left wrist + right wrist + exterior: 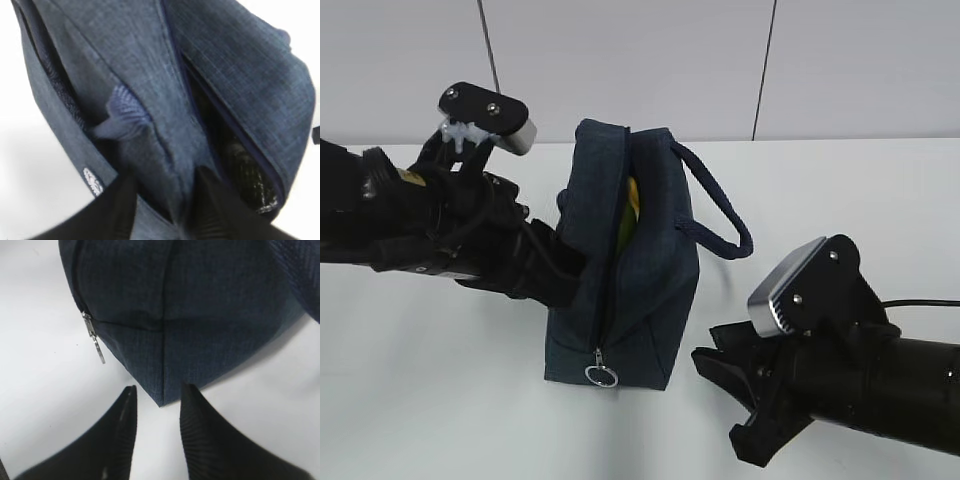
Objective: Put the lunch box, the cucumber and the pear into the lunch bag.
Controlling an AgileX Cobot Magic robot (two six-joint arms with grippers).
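Observation:
The navy lunch bag (640, 290) stands upright mid-table with its zipper open along the top. A yellow and green patch (632, 205) shows in the gap; it looks like the pear, with some green beside it. The lunch box and the cucumber are not clearly seen. My left gripper (167, 185) is closing on a fold of the bag's fabric (150, 100) at its left side, and its fingers are hidden behind the bag in the exterior view. My right gripper (725, 405) is open and empty, low at the bag's front right. The bag's bottom corner (162, 395) sits just at its fingertips (131, 395).
The silver ring pull (601, 376) hangs at the low front end of the zipper and shows in the right wrist view (93, 342). A padded loop handle (725, 215) sticks out to the right. A dark glossy surface (245, 170) shows inside the opening. White table (440, 400) lies all round.

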